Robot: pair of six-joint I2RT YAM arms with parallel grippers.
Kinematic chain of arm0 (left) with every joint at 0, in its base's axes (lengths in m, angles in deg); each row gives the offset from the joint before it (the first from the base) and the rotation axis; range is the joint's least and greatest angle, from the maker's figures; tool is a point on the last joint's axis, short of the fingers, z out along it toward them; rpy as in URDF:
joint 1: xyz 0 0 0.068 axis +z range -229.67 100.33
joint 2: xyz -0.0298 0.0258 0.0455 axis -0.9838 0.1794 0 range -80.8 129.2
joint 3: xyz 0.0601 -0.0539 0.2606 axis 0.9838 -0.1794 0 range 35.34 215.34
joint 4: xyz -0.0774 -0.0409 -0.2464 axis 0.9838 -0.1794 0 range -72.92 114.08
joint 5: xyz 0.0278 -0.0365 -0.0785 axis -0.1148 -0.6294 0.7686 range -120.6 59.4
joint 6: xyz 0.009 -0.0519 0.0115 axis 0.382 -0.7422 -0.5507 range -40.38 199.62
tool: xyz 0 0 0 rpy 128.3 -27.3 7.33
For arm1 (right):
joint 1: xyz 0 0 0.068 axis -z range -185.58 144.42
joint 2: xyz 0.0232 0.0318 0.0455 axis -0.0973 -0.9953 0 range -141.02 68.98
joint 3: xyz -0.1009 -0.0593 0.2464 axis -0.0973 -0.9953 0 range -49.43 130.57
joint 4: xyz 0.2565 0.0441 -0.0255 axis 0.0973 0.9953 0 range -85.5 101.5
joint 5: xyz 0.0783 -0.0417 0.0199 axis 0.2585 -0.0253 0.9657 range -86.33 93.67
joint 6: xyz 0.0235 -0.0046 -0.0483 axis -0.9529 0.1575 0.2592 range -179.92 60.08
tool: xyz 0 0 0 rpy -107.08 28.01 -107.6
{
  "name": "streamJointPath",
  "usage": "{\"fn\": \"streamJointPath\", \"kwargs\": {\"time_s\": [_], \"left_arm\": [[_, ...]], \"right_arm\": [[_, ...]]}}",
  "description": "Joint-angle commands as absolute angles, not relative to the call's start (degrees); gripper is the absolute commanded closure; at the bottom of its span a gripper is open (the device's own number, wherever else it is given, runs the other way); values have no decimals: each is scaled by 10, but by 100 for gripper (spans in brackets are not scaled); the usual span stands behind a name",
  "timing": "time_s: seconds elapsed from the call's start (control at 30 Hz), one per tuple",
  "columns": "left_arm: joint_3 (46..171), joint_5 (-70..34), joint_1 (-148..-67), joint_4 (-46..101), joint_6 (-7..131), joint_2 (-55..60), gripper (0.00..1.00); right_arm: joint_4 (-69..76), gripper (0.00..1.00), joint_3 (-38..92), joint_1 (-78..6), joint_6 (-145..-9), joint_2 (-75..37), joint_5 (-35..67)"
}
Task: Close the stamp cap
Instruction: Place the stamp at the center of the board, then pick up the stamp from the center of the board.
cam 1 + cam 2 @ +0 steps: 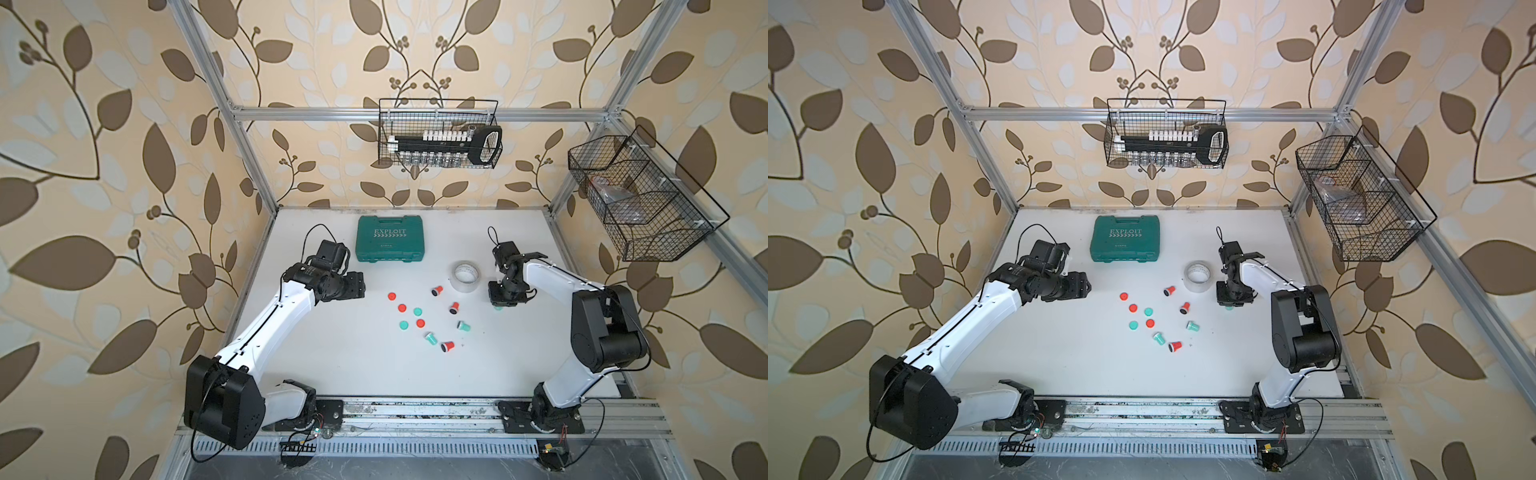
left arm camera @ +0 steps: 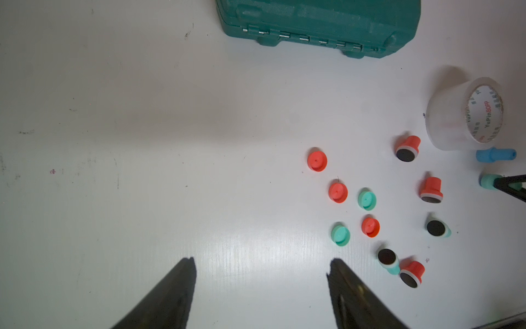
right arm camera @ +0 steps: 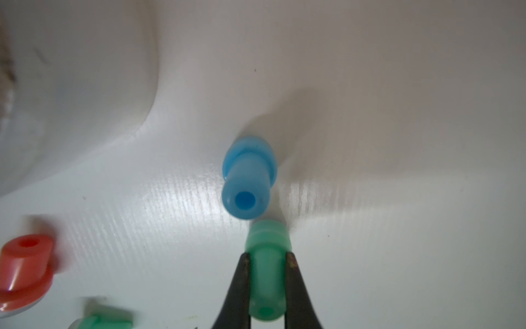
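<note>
Green stamp (image 3: 267,273) tight in right pincer (image 3: 267,255) — left pincer (image 2: 262,259) wide open.

Right wrist view: the tape roll (image 3: 71,85) is a blur cut off at the frame edge, as are a red stamp (image 3: 25,265) and another green stamp (image 3: 105,320). In both top views the right gripper (image 1: 500,305) covers the green stamp (image 1: 498,308) it grips, save a sliver, and hides the blue stamp (image 3: 247,176) entirely. Left wrist view: the tool case (image 2: 318,25) is cropped by the frame edge. Contents of the side wire basket (image 1: 665,243) are too small to identify.
</note>
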State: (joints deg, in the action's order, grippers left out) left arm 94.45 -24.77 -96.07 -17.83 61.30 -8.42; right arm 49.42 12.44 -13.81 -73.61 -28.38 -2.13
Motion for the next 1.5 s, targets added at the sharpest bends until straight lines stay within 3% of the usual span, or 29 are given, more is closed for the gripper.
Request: {"fn": "streamJointPath", "kwargs": {"time_s": [0.0, 0.47, 0.77, 0.93, 1.07, 1.27, 1.47], "left_arm": [[949, -247, -954, -183, 618, -83, 24], [951, -247, -954, -185, 618, -76, 24], [951, -249, -954, -184, 616, -75, 24], [951, -251, -954, -185, 616, -75, 24], [951, -252, -954, -185, 616, -77, 24], [951, -250, -954, -183, 616, -77, 24], [951, -247, -954, -183, 616, -74, 24]], "right_arm": [[494, 90, 116, -137, -741, -289, -16], [504, 72, 123, -138, -737, -285, 0], [564, 66, 160, -158, -729, -231, -46], [605, 65, 184, -205, -727, -193, -58], [612, 65, 171, -268, -722, -160, -13], [559, 67, 117, -391, -552, -110, 90], [553, 66, 85, -444, -339, -94, 162]]}}
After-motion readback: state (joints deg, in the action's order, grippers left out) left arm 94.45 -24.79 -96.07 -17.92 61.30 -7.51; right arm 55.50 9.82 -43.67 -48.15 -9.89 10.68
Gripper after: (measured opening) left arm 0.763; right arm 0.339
